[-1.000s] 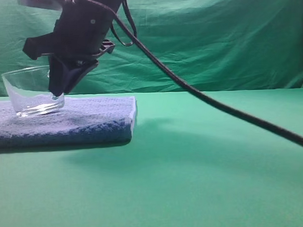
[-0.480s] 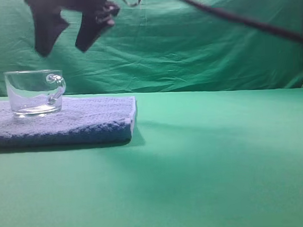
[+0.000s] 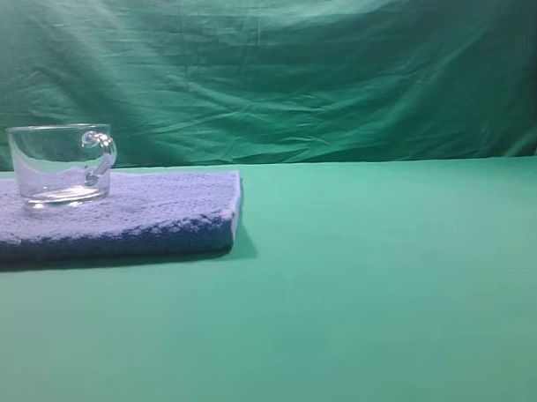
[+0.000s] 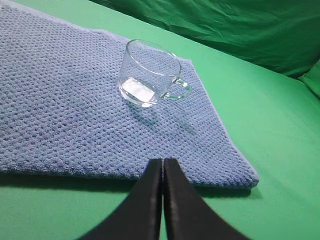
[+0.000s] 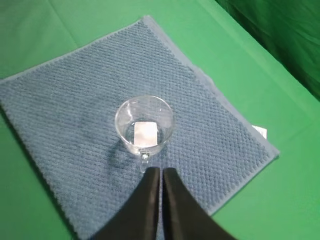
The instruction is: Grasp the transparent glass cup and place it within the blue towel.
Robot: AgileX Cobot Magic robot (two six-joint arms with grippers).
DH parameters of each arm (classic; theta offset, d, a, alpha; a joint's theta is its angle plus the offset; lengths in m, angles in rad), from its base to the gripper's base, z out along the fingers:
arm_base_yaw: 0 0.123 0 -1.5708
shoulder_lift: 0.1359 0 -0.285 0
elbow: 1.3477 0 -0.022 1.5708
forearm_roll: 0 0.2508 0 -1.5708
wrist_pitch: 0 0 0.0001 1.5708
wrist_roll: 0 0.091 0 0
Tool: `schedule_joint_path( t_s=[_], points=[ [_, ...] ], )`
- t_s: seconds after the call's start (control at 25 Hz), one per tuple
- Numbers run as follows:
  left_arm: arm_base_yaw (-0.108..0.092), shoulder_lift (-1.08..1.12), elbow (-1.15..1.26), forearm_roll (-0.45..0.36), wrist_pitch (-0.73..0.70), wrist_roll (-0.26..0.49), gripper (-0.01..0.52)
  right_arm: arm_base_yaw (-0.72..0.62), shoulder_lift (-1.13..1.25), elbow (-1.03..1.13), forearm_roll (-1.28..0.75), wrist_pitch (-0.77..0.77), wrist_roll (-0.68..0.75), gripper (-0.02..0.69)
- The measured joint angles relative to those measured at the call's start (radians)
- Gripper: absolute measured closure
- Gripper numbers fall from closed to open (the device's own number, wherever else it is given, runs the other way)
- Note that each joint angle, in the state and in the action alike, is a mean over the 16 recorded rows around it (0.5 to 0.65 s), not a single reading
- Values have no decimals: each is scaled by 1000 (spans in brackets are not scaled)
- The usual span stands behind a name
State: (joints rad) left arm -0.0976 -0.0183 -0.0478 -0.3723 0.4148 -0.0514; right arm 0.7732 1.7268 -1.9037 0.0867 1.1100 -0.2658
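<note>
The transparent glass cup (image 3: 60, 164) stands upright on the blue towel (image 3: 154, 214) at the left, its handle pointing right. It also shows in the left wrist view (image 4: 149, 73) and the right wrist view (image 5: 144, 124), resting on the towel (image 4: 60, 115) (image 5: 210, 135). My left gripper (image 4: 163, 161) is shut and empty, above the towel's near edge, away from the cup. My right gripper (image 5: 161, 170) is shut and empty, high above the towel, just short of the cup's handle. Neither gripper shows in the exterior view.
A green cloth covers the table (image 3: 386, 285) and hangs as a backdrop (image 3: 334, 66). A small white tag (image 5: 259, 131) lies beside the towel's far edge.
The gripper that held the cup let it go, rose and left the exterior view upward with its cable. The cup stays upright on the towel.
</note>
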Motion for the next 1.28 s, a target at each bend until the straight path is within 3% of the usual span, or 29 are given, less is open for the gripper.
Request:
schedule_joint_path(
  t_s=[0.36,0.72,0.96,1.28],
  points=[
    [0,0,0,0,0,0,514,0,-111,35,-119,80,104,665],
    [0,0,0,0,0,0,514,-31,-439,251,-240,-35,231,665],
    [0,0,0,0,0,0,514,-142,-709,523,-258,-179,287,665],
    [0,0,0,0,0,0,514,-391,-1040,937,-252,-392,332,665]
  ],
)
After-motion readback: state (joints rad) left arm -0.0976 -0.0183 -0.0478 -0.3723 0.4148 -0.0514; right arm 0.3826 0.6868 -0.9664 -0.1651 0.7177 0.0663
